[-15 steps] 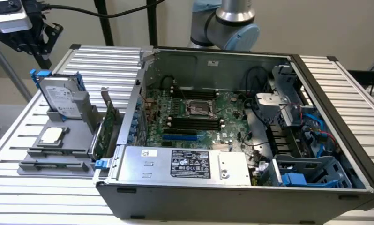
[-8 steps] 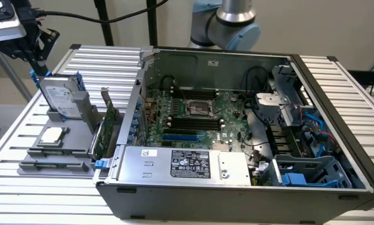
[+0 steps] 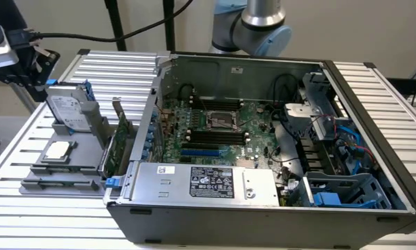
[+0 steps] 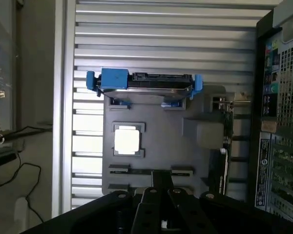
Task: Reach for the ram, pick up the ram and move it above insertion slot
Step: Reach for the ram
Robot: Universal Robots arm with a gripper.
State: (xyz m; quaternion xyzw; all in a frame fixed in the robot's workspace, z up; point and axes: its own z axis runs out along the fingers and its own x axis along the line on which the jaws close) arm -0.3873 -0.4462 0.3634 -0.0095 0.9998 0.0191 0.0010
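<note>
Fingers [image 4: 158, 181] pressed shut, nothing between them; gripper [image 4: 162, 178] hangs high over grey tray [image 4: 171, 151]
Ram [image 4: 136, 171] seems to be thin dark strip just past fingertips, on edge between two small clips, likely so upper edge is free for pinch from above; green colour and chips not readable, middle part covered by fingers
Beyond it, processor [image 4: 127, 140] flat in recess
Furthest from fingers, hard drive [image 4: 146, 83] upright in blue carrier
Off to side of fingers, computer case [image 4: 278, 136], cut off; memory slots [image 3: 218, 136] inside

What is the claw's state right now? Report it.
Claw: closed, nothing visibly held, over the grey parts tray.
</note>
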